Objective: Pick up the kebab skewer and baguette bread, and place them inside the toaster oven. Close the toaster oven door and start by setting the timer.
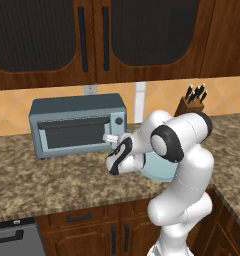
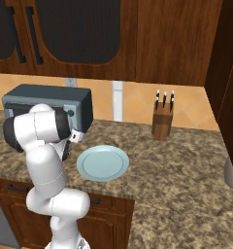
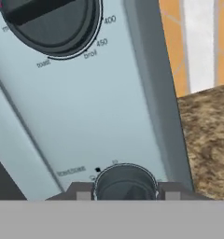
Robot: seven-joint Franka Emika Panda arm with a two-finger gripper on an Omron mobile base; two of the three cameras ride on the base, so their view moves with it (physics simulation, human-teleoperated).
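The toaster oven [image 1: 77, 125] [image 2: 45, 99] stands on the counter against the back wall, and the toaster oven door [image 1: 74, 132] is up and closed. My gripper [image 1: 113, 138] [image 2: 77, 136] is at the oven's right-hand knob panel. Up close, the gripper [image 3: 125, 192] has a finger tip pressed to each side of the lower dial knob [image 3: 125, 181]. A larger dark knob [image 3: 48, 23], marked toast, broil, 450 and 400, sits above it. The kebab skewer and the baguette bread are hidden from view.
A pale blue plate [image 2: 103, 163] [image 1: 159, 172] lies bare on the granite counter to the right of the oven. A knife block [image 1: 192, 102] [image 2: 163, 119] stands at the back right. Dark wood cabinets hang overhead.
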